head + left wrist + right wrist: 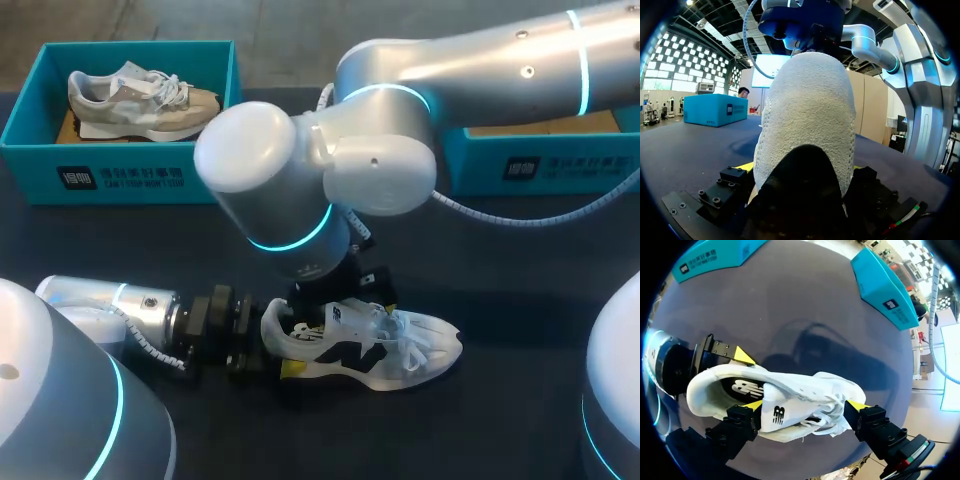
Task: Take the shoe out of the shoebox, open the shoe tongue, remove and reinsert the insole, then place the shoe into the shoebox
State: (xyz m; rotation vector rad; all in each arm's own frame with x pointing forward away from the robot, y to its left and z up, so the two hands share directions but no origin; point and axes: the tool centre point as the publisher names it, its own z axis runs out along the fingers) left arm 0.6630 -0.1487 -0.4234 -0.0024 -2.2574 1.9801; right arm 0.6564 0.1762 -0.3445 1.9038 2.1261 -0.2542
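- The left blue shoebox (120, 180) holds a tan shoe (140, 100).
- My right arm (480, 60) hides most of the other shoebox (540, 165).
- The white shoe (370, 345) lies on the table (520, 260), outside both boxes.
- The left wrist view shows the left gripper (801, 167) pinching the heel.
- The right wrist view shows the right gripper (806, 407) spread wide over the tongue (776, 415).
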